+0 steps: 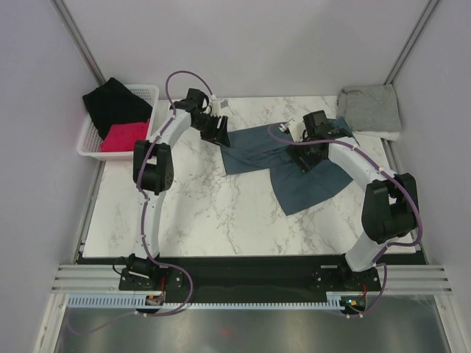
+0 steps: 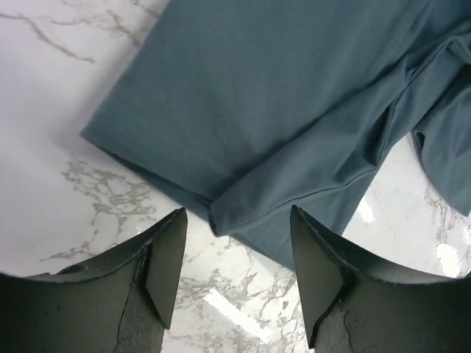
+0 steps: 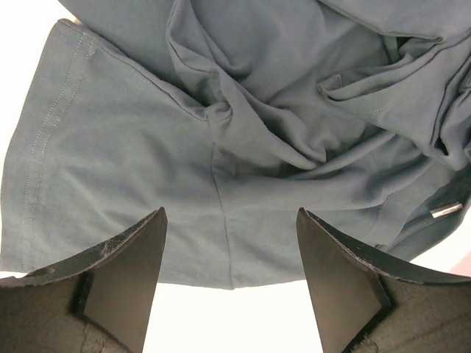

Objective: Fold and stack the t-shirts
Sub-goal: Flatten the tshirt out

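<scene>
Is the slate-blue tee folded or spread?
Spread, not neatly folded: the slate-blue tee lies rumpled across the table, wrinkles bunched mid-cloth.

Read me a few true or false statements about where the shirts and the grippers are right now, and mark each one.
1. The left gripper and the right gripper are both open. True.
2. The grey t-shirt lies in the basket. False: it sits at the far right corner of the table; the basket holds a black cloth and a red cloth.
3. The blue t-shirt is neatly folded. False: it lies rumpled on the table.
4. The left gripper is over an edge of the blue t-shirt, with bare marble beside it. True.
</scene>
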